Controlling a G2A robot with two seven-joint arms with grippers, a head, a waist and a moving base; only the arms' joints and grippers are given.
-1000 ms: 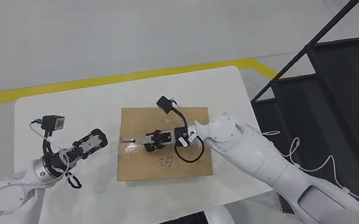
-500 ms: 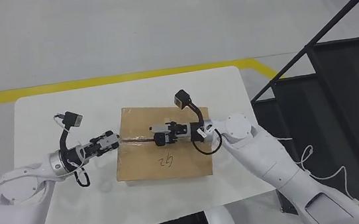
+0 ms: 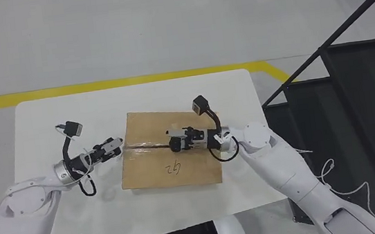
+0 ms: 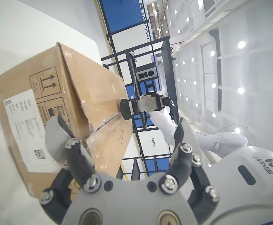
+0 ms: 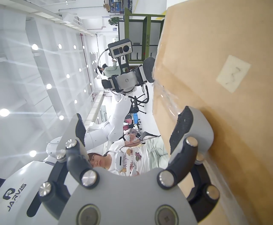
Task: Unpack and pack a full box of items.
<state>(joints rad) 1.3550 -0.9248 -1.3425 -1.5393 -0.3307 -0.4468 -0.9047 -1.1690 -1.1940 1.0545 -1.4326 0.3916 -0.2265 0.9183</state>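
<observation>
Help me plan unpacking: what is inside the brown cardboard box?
Contents hidden: the brown rectangular cardboard box has its flaps shut, with clear tape along the seam.

This is looking like a large robotics lab or industrial test hall. A yellow floor line [image 3: 121,85] is running across the upper half of the top view over a pale polished floor [image 3: 163,22], black metal shelves [image 3: 365,90] are filling the right edge, and rows of round ceiling lights [image 4: 214,85] are shining above blue panels [image 4: 125,12] in metal frames.

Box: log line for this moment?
box shut, taped | left gripper open at end seam | right gripper open over top seam
</observation>
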